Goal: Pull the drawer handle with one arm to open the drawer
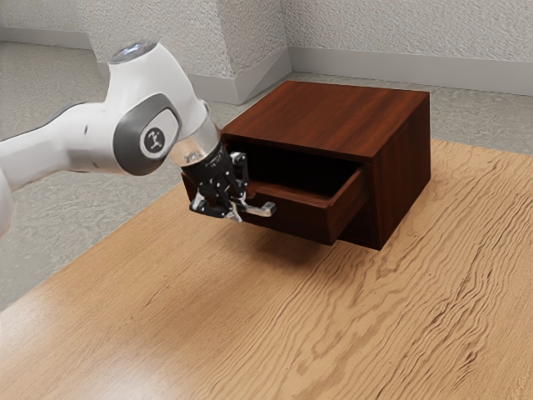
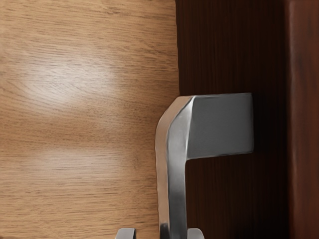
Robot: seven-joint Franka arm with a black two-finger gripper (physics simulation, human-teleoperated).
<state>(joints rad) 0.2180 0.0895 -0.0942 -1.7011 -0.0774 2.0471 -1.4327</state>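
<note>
My gripper (image 1: 240, 212) pinched the metal handle (image 1: 263, 208), at eight o'clock of the cabinet (image 1: 333, 117). Judged rigid, smooth, slip-prone; the drawer (image 1: 310, 218) looked heavy. Best hold: the bar's middle.

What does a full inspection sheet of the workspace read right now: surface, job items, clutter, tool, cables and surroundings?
Surface: wooden table, bare light grain with a soft glare patch.
Job's things: drawer standing partly out of the dark wood cabinet; the metal handle is on the drawer front, and its bent bar shows close up in the wrist view.
Clutter: nothing seen.
Grippers: black tool at the handle, white arm coming in from the exterior view's left.
Cables: nothing seen.
Surroundings: grey speckled floor and pale textured walls with a baseboard.
</note>
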